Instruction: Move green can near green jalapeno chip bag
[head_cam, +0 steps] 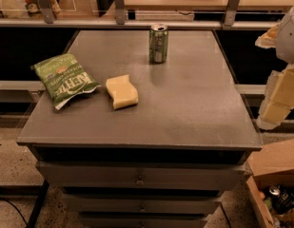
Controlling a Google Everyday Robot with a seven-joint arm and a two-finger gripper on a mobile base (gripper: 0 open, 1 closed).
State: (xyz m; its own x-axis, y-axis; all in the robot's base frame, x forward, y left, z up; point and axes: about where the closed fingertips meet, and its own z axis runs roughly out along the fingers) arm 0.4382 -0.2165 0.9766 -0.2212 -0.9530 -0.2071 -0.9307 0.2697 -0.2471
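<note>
Green can (pixel 158 43) stands upright at the far edge of the table (pixel 194 103), just right of the middle, silver rim on top and nothing touching it. Over on the left side lies the green jalapeno chip bag (pixel 65 79), flat and crinkled, its white lettering upside down from this view, well apart from the can. Between the two, but closer to the bag, rests a pale yellow block (pixel 122 91), just beside the bag's right edge. And the gripper (pixel 276 109)? It hangs out at the right border, off the table's right side, cut off by the edge of the view. It is open. Below the tabletop run drawers (pixel 137 177), and a cardboard box (pixel 275 165) sits on the floor at lower right.
</note>
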